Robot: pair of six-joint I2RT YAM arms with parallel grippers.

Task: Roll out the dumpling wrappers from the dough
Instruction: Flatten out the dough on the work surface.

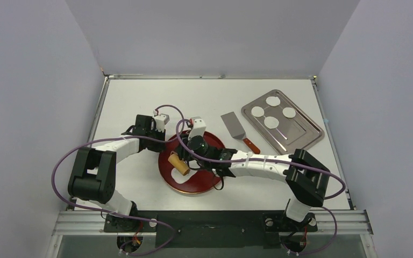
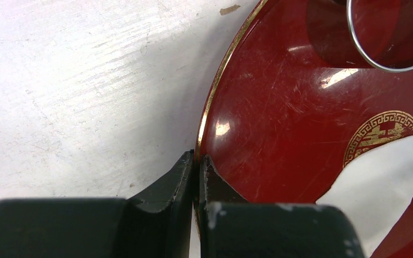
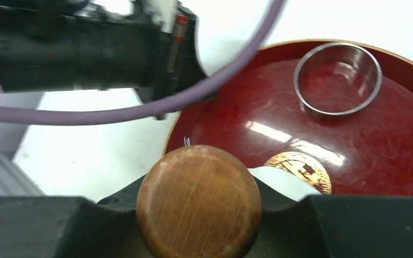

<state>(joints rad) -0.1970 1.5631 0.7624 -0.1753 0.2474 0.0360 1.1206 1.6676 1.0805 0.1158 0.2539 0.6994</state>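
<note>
Pinching the gold rim of the round red lacquered plate (image 2: 279, 107), the left fingers (image 2: 177, 177) stand fully closed, one on the bench side and one on the plate side, holding it on the white bench (image 2: 75, 80). The right fingers (image 3: 355, 226) are partly closed around a brown wooden rolling pin (image 3: 198, 193), seen end-on. The dough (image 2: 382, 183), a thin white flattened sheet with an uneven edge, lies on the plate partly over its gold emblem, just beyond the pin; whether the two touch cannot be told. A shiny metal ring cutter (image 3: 337, 80) sits on the same plate, near the dough. Four round white dumpling wrappers (image 1: 272, 100) lie well apart from the plate on a flat steel tray (image 1: 301, 134), beside a metal spatula with a red handle (image 1: 235, 128).

Likely hazards:
- The narrow rim hold may slip under rolling force, so the plate skids.
- The pin may strike the ring.
- Soft dough may cling to the pin and tear.
- The purple cable (image 3: 140, 107) crossing near the pin may snag.
</note>
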